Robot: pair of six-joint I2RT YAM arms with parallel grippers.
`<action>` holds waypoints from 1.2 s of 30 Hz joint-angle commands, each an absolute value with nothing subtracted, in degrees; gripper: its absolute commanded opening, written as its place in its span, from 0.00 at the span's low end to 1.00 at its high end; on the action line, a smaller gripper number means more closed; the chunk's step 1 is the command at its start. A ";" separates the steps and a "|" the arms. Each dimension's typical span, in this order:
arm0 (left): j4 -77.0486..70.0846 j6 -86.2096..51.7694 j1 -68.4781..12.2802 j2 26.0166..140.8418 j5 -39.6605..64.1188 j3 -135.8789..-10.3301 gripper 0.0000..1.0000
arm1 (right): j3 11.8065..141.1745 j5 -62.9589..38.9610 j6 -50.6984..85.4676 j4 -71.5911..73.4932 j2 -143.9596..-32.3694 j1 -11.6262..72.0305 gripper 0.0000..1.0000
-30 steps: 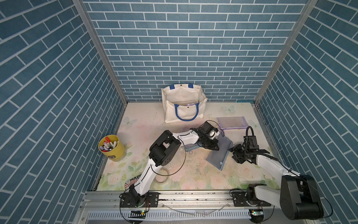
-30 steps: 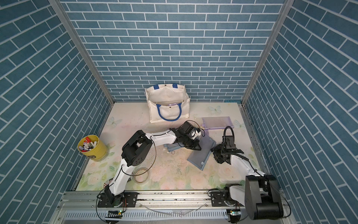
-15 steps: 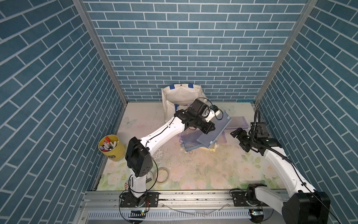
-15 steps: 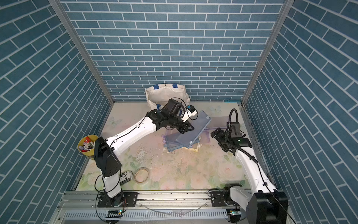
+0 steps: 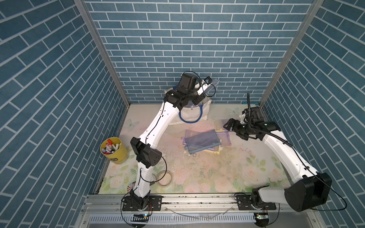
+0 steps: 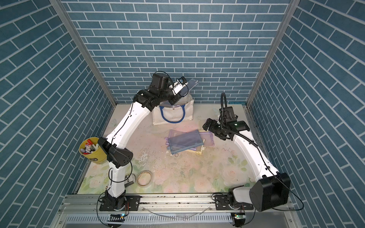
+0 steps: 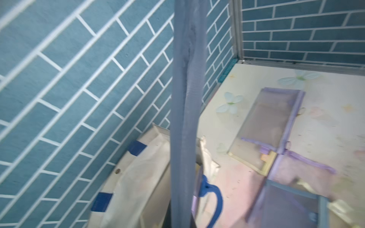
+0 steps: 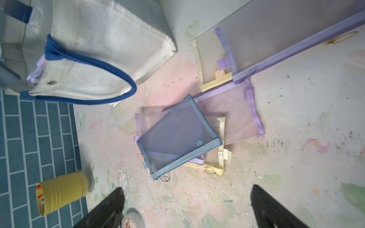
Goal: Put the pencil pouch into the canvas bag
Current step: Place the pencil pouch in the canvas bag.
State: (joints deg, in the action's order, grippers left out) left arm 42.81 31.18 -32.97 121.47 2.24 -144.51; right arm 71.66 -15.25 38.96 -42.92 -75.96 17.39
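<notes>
Two arms are working over the table (image 5: 217, 173). The left gripper (image 5: 201, 94) is clamping together on one blue-grey mesh pencil pouch (image 5: 214, 82), holding it tilted in the air above the open mouth of the one canvas bag (image 5: 194, 113). The bag is standing against the back wall. In the left wrist view the pouch (image 7: 185, 98) is showing edge-on as a long band crossing in front of the bag (image 7: 138, 177). Whether its lower end is already dipping inside cannot be told. The bag is showing two blue handles, one loop (image 8: 88, 79) hanging down its front, and one snap button (image 8: 51, 82).

The right gripper (image 8: 189, 207) is hovering with its two fingers (image 8: 110, 209) spread wide apart, gripping nothing, above a heap of other flat pouches. These are overlapping, so an exact count is not possible. One blue-edged pouch (image 8: 177, 136) is lying on top, with at least two purple-edged and two yellow-edged ones under and beside it.

One yellow cup (image 5: 115, 152) of markers is standing near the left wall, and one tape roll (image 5: 165, 178) is lying near the left arm's base.
</notes>
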 commanded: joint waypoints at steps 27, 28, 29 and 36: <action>30.62 45.45 -21.83 132.27 0.92 -134.74 0.32 | 70.52 -18.31 36.11 -40.69 -74.04 17.41 0.99; 30.83 45.06 -21.80 132.00 1.13 -134.78 0.36 | 70.20 -17.99 36.36 -40.69 -73.76 17.40 0.99; 30.92 44.60 -21.87 131.61 1.39 -134.69 0.40 | 70.05 -17.64 36.60 -40.75 -73.35 17.40 0.99; 30.31 39.39 -21.87 126.27 2.07 -134.92 0.64 | 70.31 -15.58 36.78 -42.14 -73.32 17.40 0.99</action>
State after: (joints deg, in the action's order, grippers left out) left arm 31.42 42.89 -22.04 131.48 1.37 -135.02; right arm 71.50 -17.41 35.77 -41.19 -74.08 17.41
